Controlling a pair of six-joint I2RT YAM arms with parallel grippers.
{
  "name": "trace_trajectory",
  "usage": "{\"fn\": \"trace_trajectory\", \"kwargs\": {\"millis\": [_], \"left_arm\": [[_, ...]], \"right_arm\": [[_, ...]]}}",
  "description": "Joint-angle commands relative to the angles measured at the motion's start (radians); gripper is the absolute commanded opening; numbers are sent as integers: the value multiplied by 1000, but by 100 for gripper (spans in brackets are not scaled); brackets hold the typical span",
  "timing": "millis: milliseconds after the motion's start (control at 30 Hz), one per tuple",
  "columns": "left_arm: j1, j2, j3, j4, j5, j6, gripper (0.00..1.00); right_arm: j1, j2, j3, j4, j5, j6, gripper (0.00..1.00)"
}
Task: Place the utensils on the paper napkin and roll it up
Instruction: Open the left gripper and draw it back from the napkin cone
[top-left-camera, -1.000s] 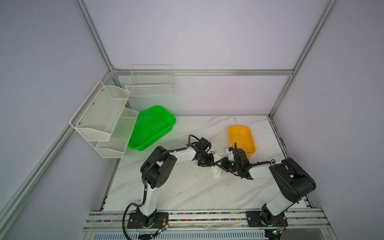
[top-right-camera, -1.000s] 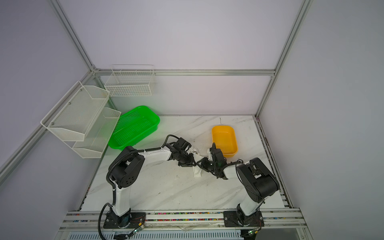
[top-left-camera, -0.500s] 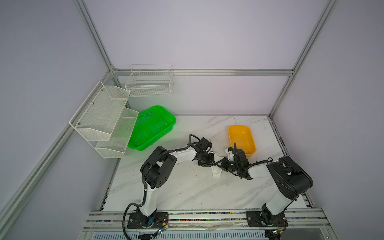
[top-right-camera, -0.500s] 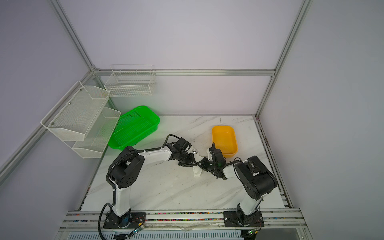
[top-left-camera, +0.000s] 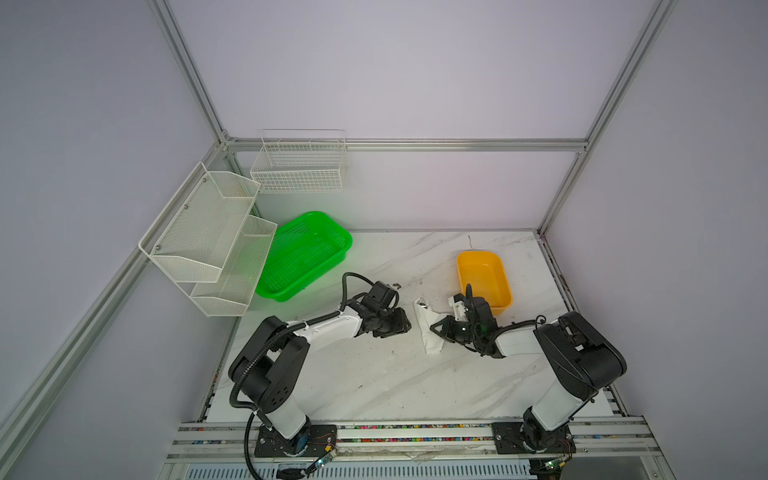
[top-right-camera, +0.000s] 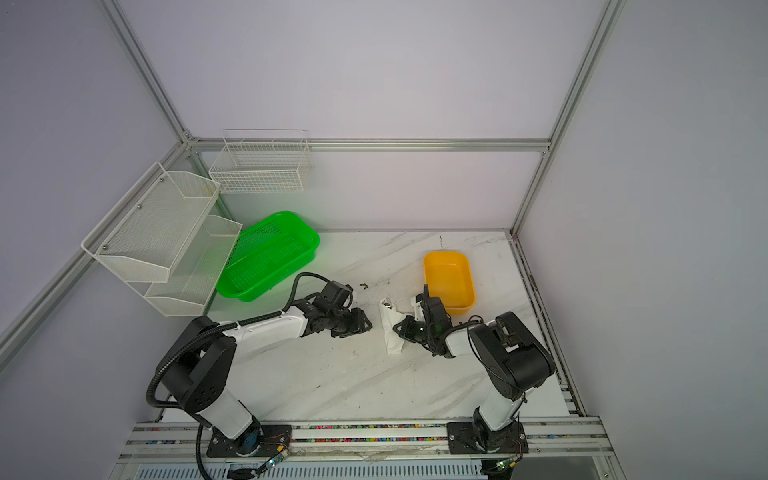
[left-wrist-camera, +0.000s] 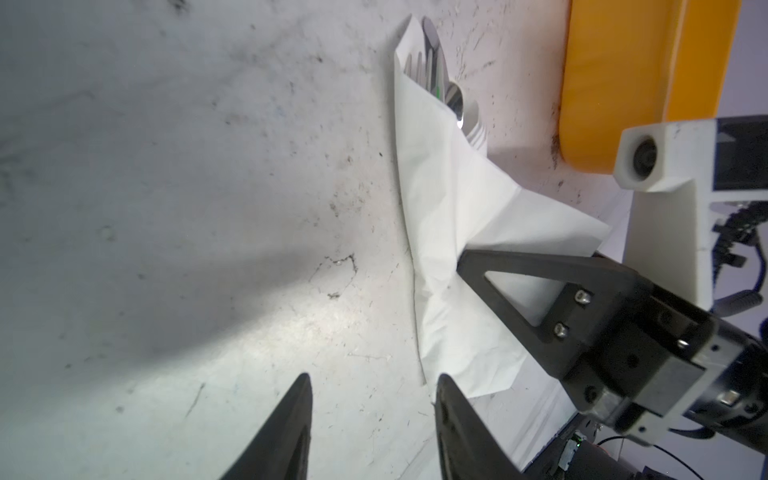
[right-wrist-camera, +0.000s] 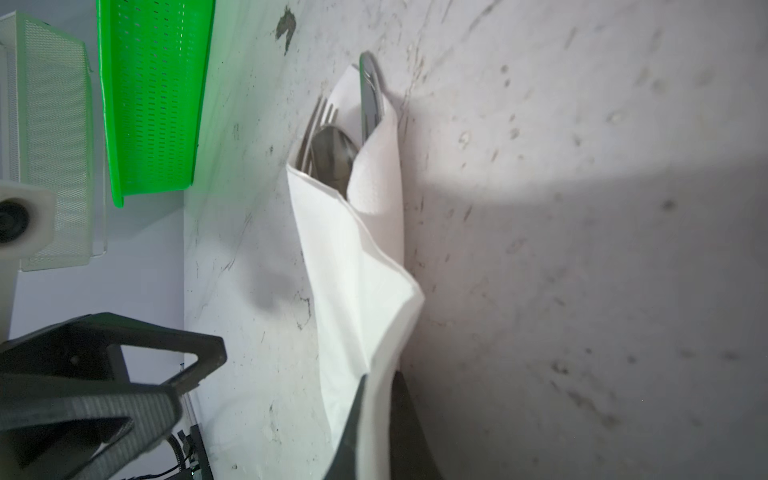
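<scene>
While the right hand (right-wrist-camera: 380, 386) pinches the half-rolled paper napkin (right-wrist-camera: 353, 257) beside the yellow tub (top-left-camera: 478, 252), utensils (right-wrist-camera: 332, 153) inside, the left hand (left-wrist-camera: 374, 378) hovers open, empty; next, likely tighten the roll.

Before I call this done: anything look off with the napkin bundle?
Yes. The paper napkin is a loose, creased cone, not a tight tube; a flap juts out where the right gripper pinches it. The utensils poke out of its open end. The left gripper is open beside it.
</scene>
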Motion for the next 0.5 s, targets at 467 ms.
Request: {"fn": "trace_trajectory", "kwargs": {"millis": [467], "left_arm": [[64, -132, -176, 308, 43, -90, 67]], "right_arm": [[5, -130, 21, 9, -37, -66, 7]]}}
